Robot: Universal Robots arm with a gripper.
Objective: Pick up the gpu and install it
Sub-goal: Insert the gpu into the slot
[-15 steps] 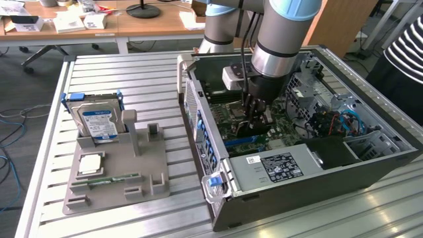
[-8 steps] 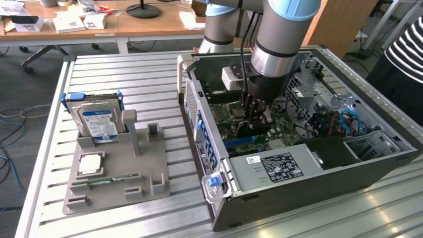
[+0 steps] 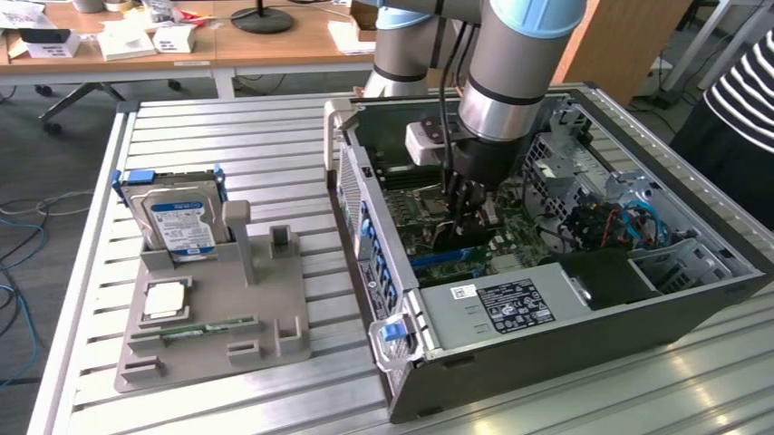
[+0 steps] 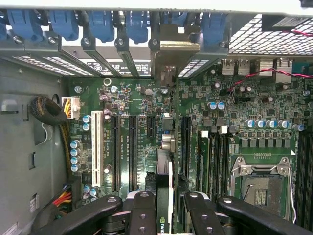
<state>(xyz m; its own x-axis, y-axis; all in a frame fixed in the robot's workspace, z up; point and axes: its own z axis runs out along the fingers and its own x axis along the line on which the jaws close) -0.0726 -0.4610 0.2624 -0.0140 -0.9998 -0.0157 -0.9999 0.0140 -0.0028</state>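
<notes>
Black two-fingered pincer (image 4: pixel 165 215) grips thin dark gpu card (image 4: pixel 165 166) edge-on, long axis parallel to green motherboard's (image 4: pixel 234 103) black slots (image 4: pixel 133 152) (bracket toward case rear).

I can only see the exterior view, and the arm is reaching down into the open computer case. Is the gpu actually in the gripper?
Observer: Yes, the wrist view shows the gpu edge-on, clamped in the gripper.
Operator: Where is its metal bracket?
Observer: The bracket sits at the case's rear slot openings, next to the row of blue latches.
Operator: Anything in the neighbouring slots?
Observer: No, the white slot and the two long black slots beside the card are bare.
</notes>
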